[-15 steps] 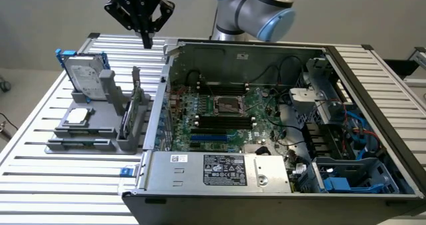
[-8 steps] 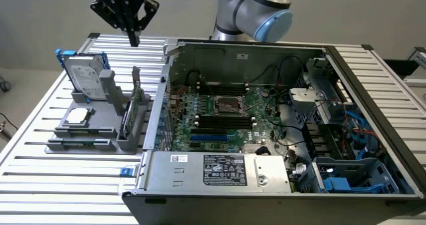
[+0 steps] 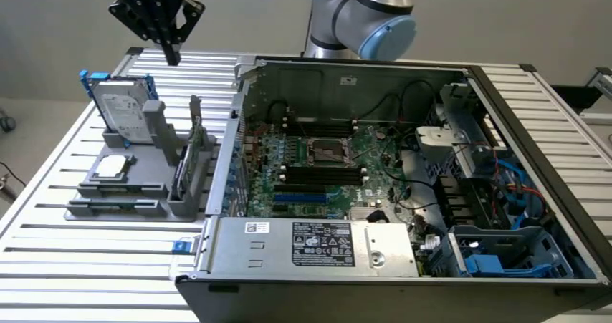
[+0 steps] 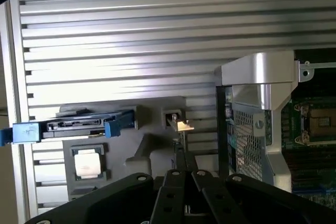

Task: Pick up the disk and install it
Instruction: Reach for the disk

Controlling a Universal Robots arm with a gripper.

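Note:
The disk (image 3: 125, 112) stands upright on its edge in a grey holder (image 3: 134, 187) on the slatted table, at the exterior view's left. It is silver-grey with a white label and a blue carrier frame. My gripper (image 3: 172, 55) hangs above the disk's far end, a little toward the exterior view's right, shut with nothing between its fingers. In the wrist view the disk (image 4: 73, 125) shows edge-on from above, with blue tabs at both ends. It lies off to one side of my shut gripper (image 4: 179, 156), well below it.
An open computer case (image 3: 402, 172) with motherboard, cables and a grey power-supply box (image 3: 316, 244) fills the exterior view's right. The holder also carries a small silver processor chip (image 3: 110, 167) and upright cards (image 3: 194, 151). The case's metal corner (image 4: 257, 108) is near the gripper.

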